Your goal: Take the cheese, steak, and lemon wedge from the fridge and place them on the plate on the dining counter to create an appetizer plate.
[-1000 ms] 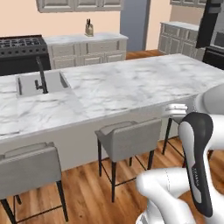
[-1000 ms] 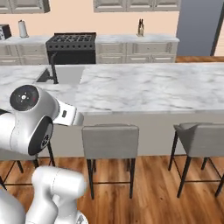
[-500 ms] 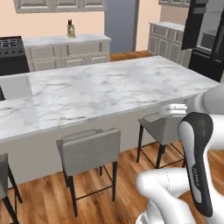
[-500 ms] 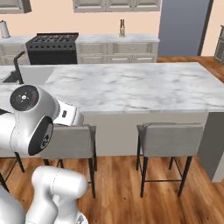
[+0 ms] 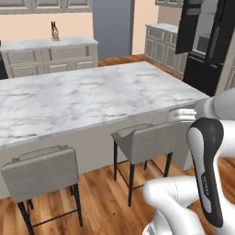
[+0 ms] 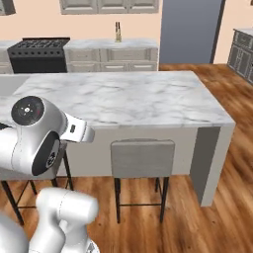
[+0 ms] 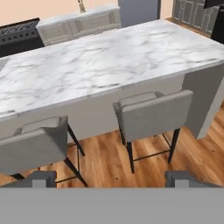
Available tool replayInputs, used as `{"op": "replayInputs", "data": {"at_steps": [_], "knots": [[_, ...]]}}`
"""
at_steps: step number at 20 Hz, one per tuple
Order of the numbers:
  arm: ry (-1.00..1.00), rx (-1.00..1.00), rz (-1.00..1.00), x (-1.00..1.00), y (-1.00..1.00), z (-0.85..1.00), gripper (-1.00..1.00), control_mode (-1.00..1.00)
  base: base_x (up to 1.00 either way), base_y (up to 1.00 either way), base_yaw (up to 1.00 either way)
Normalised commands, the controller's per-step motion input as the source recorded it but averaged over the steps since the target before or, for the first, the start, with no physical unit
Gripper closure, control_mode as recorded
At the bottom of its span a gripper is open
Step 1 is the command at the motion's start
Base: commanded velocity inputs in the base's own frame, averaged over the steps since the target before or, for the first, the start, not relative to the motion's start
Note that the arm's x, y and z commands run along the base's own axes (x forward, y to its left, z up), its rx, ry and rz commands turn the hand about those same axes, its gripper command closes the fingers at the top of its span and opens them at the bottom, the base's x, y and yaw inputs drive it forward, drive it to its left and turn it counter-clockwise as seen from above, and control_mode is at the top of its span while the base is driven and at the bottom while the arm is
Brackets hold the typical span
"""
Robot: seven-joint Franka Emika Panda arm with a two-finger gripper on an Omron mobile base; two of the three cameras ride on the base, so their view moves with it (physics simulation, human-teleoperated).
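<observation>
The dining counter (image 5: 92, 101) (image 6: 133, 99) (image 7: 109, 61) is a long white marble top with grey veins, stretching across in front of me. The fridge (image 5: 206, 41) stands black-framed at the far right, beyond the counter's end, and its doors look swung open. In the hand view my gripper (image 7: 113, 179) points at the counter's near side and the stools, its fingertips (image 7: 43, 178) far apart with nothing between them, so it is open. The cheese, steak, lemon wedge and plate are out of view.
Grey stools (image 5: 147, 137) (image 6: 142, 157) (image 7: 153, 111) line the counter's near side on a wood floor (image 6: 197, 222). A black stove (image 6: 37, 54) and grey wall cabinets with a bottle (image 5: 55, 32) stand behind. Open floor runs past the counter's right end (image 6: 217, 148).
The whole picture has shifted: the base has driven to the right along the counter. The sink and faucet have left the views and the fridge has come further in. The gripper stays open.
</observation>
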Motion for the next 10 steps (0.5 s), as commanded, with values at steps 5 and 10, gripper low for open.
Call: {"op": "replayInputs", "data": {"at_steps": [5,10], "knots": [[0.00,0.00,0.00,0.00,0.00,0.00,-1.00,1.00,0.26,-1.00,0.00],[0.00,0.00,0.00,0.00,0.00,0.00,-1.00,1.00,0.40,-1.00,0.00]]}}
